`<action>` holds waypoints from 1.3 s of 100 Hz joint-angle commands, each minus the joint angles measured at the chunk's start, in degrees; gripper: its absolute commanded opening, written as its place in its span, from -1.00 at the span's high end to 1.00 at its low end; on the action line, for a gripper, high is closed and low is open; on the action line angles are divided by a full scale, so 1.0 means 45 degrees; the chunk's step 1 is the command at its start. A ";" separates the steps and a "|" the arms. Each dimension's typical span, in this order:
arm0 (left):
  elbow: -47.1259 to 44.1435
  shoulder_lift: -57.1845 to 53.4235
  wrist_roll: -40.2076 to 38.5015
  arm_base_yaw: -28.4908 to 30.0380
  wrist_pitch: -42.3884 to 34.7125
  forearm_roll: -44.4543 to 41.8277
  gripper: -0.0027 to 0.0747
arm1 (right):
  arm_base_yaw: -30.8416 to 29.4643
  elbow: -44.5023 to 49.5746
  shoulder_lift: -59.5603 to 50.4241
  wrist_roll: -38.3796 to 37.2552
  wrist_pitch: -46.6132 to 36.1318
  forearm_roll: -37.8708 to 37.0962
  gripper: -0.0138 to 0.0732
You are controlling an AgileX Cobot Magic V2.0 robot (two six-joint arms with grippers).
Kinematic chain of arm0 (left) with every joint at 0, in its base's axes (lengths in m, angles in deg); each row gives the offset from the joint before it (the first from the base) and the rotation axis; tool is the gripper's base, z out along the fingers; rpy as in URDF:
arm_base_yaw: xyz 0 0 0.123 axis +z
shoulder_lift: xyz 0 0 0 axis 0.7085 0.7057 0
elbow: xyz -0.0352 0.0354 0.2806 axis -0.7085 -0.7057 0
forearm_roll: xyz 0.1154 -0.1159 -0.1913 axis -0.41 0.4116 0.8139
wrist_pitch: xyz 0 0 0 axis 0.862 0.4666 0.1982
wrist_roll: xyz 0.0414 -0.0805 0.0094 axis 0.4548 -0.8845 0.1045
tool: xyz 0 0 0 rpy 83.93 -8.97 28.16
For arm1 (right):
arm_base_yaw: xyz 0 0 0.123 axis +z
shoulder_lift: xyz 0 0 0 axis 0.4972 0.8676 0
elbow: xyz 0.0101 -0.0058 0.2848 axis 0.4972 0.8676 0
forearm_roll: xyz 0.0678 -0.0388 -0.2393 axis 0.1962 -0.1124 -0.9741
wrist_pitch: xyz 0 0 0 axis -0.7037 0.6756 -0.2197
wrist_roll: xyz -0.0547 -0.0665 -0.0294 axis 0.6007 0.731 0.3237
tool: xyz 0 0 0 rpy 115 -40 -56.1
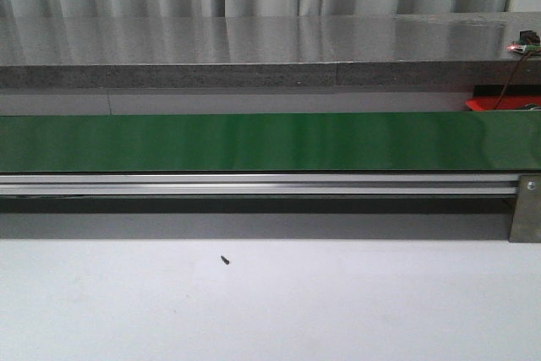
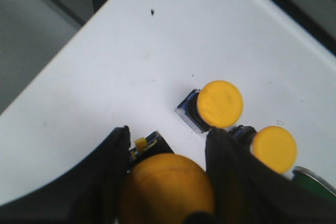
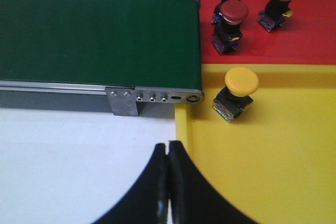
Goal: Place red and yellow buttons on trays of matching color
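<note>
- My left gripper (image 2: 168, 182) has a yellow button (image 2: 167, 190) squeezed between its two black fingers. I am holding it tight.
- Two more yellow buttons (image 2: 221, 103) (image 2: 274, 148) sit on the white table (image 2: 131, 51) just beside my fingers.
- My right gripper (image 3: 168, 182) is pressed closed and holds nothing. It waits by the edge of the yellow tray (image 3: 273, 171).
- One yellow button (image 3: 237, 92) already lies in that tray. Three red buttons (image 3: 231, 22) lie in the red tray (image 3: 315, 35).
- The green belt (image 1: 254, 143) runs toward the trays and has no button on it now.
- I think I should lift straight up so I do not bump the two buttons close by.
- Then I should set my button down softly in the middle of the belt, so it does not roll off.
</note>
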 commanded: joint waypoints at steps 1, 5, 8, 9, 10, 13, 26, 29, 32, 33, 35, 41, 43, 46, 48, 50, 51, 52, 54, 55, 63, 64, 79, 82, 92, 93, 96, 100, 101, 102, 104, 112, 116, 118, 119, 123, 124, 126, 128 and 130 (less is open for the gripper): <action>0.0423 -0.1540 0.0170 -0.0257 -0.0106 0.0149 0.44 | -0.0004 -0.0292 0.0006 0.0004 -0.0792 0.0014 0.84; 0.0339 -0.1753 0.0190 -0.0443 -0.0007 0.0149 0.44 | -0.0004 -0.0292 0.0006 0.0004 -0.0792 0.0014 0.84; 0.0237 -0.1977 0.0190 -0.0567 0.0045 0.0149 0.44 | -0.0004 -0.0292 0.0006 0.0004 -0.0792 0.0014 0.84; 0.0210 -0.2026 0.0190 -0.0597 0.0045 0.0149 0.44 | -0.0004 -0.0292 0.0006 0.0004 -0.0792 0.0014 0.84; 0.0147 -0.2078 0.0190 -0.0655 0.0045 0.0149 0.44 | -0.0004 -0.0292 0.0006 0.0004 -0.0792 0.0014 0.84; -0.0006 -0.2331 0.0230 -0.0774 0.0045 0.0149 0.44 | -0.0004 -0.0292 0.0006 0.0004 -0.0792 0.0014 0.84; -0.1132 -0.3370 0.0500 -0.1251 -0.0029 0.0149 0.44 | -0.0004 -0.0292 0.0006 0.0004 -0.0792 0.0014 0.84; -0.1522 -0.3683 0.0500 -0.1318 -0.0123 0.0149 0.44 | -0.0004 -0.0292 0.0006 0.0004 -0.0792 0.0014 0.84; -0.1847 -0.3934 0.0500 -0.1410 -0.0246 0.0149 0.44 | -0.0004 -0.0292 0.0006 0.0004 -0.0792 0.0014 0.84; -0.1927 -0.3995 0.0500 -0.1460 -0.0272 0.0149 0.44 | -0.0004 -0.0292 0.0006 0.0004 -0.0792 0.0014 0.84; -0.2157 -0.4181 0.0500 -0.1512 -0.0367 0.0149 0.44 | -0.0004 -0.0292 0.0006 0.0004 -0.0792 0.0014 0.84; -0.2793 -0.4640 0.0529 -0.1757 -0.0660 0.0149 0.44 | -0.0004 -0.0292 0.0006 0.0004 -0.0792 0.0014 0.84; -0.2978 -0.4715 0.0529 -0.1840 -0.0707 0.0149 0.44 | -0.0004 -0.0292 0.0006 0.0004 -0.0792 0.0014 0.84; -0.3195 -0.4832 0.0529 -0.1954 -0.0763 0.0149 0.44 | -0.0004 -0.0292 0.0006 0.0004 -0.0792 0.0014 0.84; -0.3337 -0.4865 0.0529 -0.2046 -0.0759 0.0149 0.44 | -0.0004 -0.0292 0.0006 0.0004 -0.0792 0.0014 0.84; -0.3461 -0.4892 0.0529 -0.2127 -0.0759 0.0149 0.44 | -0.0004 -0.0292 0.0006 0.0004 -0.0792 0.0014 0.84; -0.3499 -0.4892 0.0529 -0.2153 -0.0759 0.0149 0.44 | -0.0004 -0.0292 0.0006 0.0004 -0.0792 0.0014 0.84; -0.3567 -0.4892 0.0529 -0.2208 -0.0759 0.0149 0.44 | -0.0004 -0.0292 0.0006 0.0004 -0.0792 0.0014 0.84; -0.3635 -0.4892 0.0529 -0.2302 -0.0734 0.0149 0.44 | -0.0004 -0.0292 0.0006 0.0004 -0.0792 0.0014 0.84; -0.3696 -0.4892 0.0529 -0.2333 -0.0734 0.0149 0.44 | -0.0004 -0.0292 0.0006 0.0004 -0.0792 0.0014 0.84; -0.3992 -0.4827 0.0529 -0.2709 -0.0958 0.0149 0.44 | -0.0004 -0.0292 0.0006 0.0004 -0.0792 0.0014 0.84; -0.4019 -0.4837 0.0529 -0.2783 -0.1000 0.0149 0.44 | -0.0004 -0.0292 0.0006 0.0004 -0.0792 0.0014 0.84; -0.4147 -0.4442 0.0529 -0.3467 -0.1317 0.0149 0.44 | -0.0004 -0.0292 0.0006 0.0004 -0.0792 0.0014 0.84; -0.4147 -0.4383 0.0529 -0.3609 -0.1322 0.0149 0.44 | -0.0004 -0.0292 0.0006 0.0004 -0.0792 0.0014 0.84; -0.4147 -0.4050 0.0529 -0.3876 -0.1373 0.0040 0.44 | -0.0004 -0.0292 0.0006 0.0004 -0.0792 0.0014 0.84; -0.4147 -0.3987 0.0529 -0.3872 -0.1405 0.0040 0.44 | -0.0004 -0.0292 0.0006 0.0004 -0.0792 0.0014 0.84; -0.4147 -0.3912 0.0529 -0.3903 -0.1430 0.0040 0.44 | -0.0004 -0.0292 0.0006 0.0004 -0.0792 0.0014 0.84; -0.4147 -0.3734 0.0529 -0.3903 -0.1426 0.0040 0.44 | -0.0004 -0.0292 0.0006 0.0004 -0.0792 0.0014 0.84; -0.4147 -0.3712 0.0529 -0.3934 -0.1400 0.0040 0.44 | -0.0004 -0.0292 0.0006 0.0004 -0.0792 0.0014 0.84; -0.4147 -0.3654 0.0529 -0.3934 -0.1400 0.0040 0.44 | -0.0004 -0.0292 0.0006 0.0004 -0.0792 0.0014 0.84; -0.4147 -0.3568 0.0529 -0.3934 -0.1347 0.0040 0.44 | -0.0004 -0.0292 0.0006 0.0004 -0.0792 0.0014 0.84; -0.4147 -0.3327 0.0529 -0.3957 -0.1225 0.0040 0.44 | -0.0004 -0.0292 0.0006 0.0004 -0.0792 0.0014 0.84; -0.4147 -0.3326 0.0529 -0.3957 -0.1225 0.0040 0.43 | -0.0004 -0.0292 0.0006 0.0004 -0.0792 0.0014 0.84; -0.4153 -0.3326 0.0529 -0.3957 -0.1225 0.0040 0.42 | -0.0004 -0.0292 0.0006 0.0004 -0.0792 0.0014 0.84; -0.4153 -0.3326 0.0529 -0.3957 -0.1225 0.0040 0.42 | -0.0004 -0.0292 0.0006 0.0004 -0.0792 0.0014 0.84; -0.4153 -0.3326 0.0559 -0.3957 -0.1254 0.0040 0.35 | -0.0004 -0.0292 0.0006 0.0004 -0.0792 0.0014 0.84; -0.4153 -0.3326 0.0560 -0.3957 -0.1278 0.0040 0.33 | -0.0004 -0.0292 0.0006 0.0004 -0.0792 0.0014 0.84; -0.4153 -0.3326 0.0647 -0.3957 -0.1274 0.0040 0.27 | -0.0004 -0.0292 0.0006 0.0004 -0.0792 0.0014 0.84; -0.4153 -0.3326 0.0776 -0.3957 -0.1274 0.0067 0.19 | -0.0004 -0.0292 0.0006 0.0004 -0.0792 0.0014 0.84; -0.4153 -0.3326 0.0898 -0.3957 -0.1274 0.0161 0.10 | -0.0004 -0.0292 0.0006 0.0004 -0.0792 0.0014 0.84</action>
